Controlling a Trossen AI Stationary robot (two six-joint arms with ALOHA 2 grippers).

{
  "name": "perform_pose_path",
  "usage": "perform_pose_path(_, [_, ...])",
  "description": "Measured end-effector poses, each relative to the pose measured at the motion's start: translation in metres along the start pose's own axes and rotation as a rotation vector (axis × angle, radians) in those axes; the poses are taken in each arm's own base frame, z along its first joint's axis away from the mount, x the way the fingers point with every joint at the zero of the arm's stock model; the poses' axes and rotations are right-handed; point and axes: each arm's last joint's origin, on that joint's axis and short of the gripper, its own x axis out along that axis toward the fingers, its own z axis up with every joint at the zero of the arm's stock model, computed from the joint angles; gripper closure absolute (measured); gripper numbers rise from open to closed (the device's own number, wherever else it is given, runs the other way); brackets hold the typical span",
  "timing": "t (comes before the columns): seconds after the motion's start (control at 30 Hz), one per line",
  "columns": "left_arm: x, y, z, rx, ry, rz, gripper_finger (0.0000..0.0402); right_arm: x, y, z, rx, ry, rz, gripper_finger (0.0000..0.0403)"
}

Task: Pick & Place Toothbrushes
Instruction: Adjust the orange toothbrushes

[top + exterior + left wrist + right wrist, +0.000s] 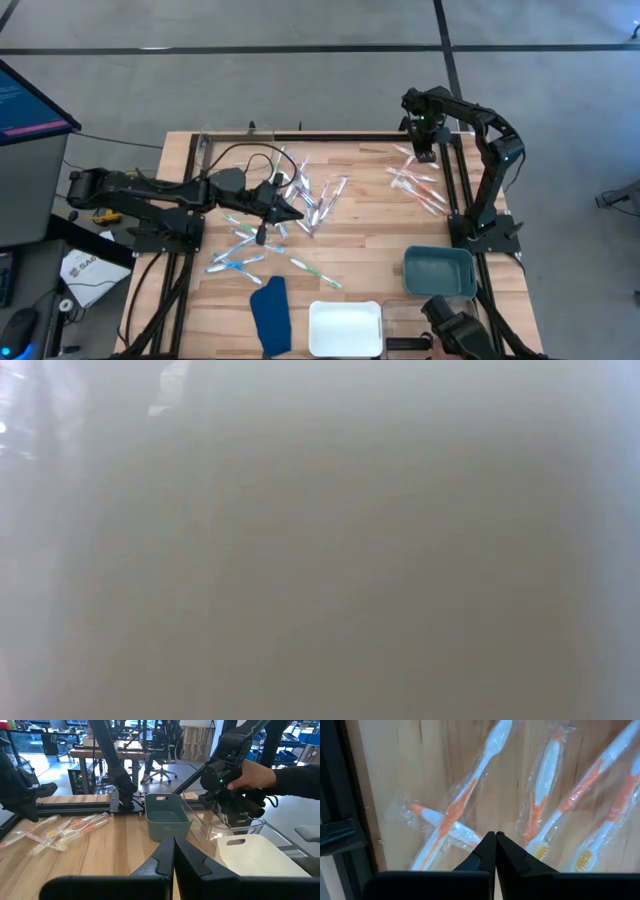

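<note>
Several toothbrushes in clear wrappers lie flat on the wooden table. An orange group lies at the far right, a mixed heap in the middle, and blue and green ones nearer the front. My right gripper is shut and points straight down just over two crossed orange toothbrushes; I see no touch. In the high view it stands at the far right. My left gripper is shut on nothing and hangs nearly level above the middle heap.
A teal bin, a white tray, a clear container and a dark blue cloth piece sit along the near edge. A person's hand rests on a dark device at the near right corner. The low view is fogged.
</note>
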Motion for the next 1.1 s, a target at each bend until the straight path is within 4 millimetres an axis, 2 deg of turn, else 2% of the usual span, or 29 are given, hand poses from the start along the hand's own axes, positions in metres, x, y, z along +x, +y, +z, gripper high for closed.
perform_pose_path(0.23, [0.000, 0.000, 0.000, 0.000, -0.001, 0.000, 0.0400, 0.014, 0.004, -0.002, 0.012, 0.101, 0.020, 0.0403])
perform_pose_path(0.7, [0.000, 0.000, 0.000, 0.007, -0.001, 0.000, 0.0399, 0.009, 0.019, -0.003, 0.019, 0.166, 0.144, 0.0403])
perform_pose_path(1.1, [0.000, 0.000, 0.000, 0.008, 0.000, 0.000, 0.0399, 0.019, 0.019, -0.001, 0.074, 0.138, 0.173, 0.0403])
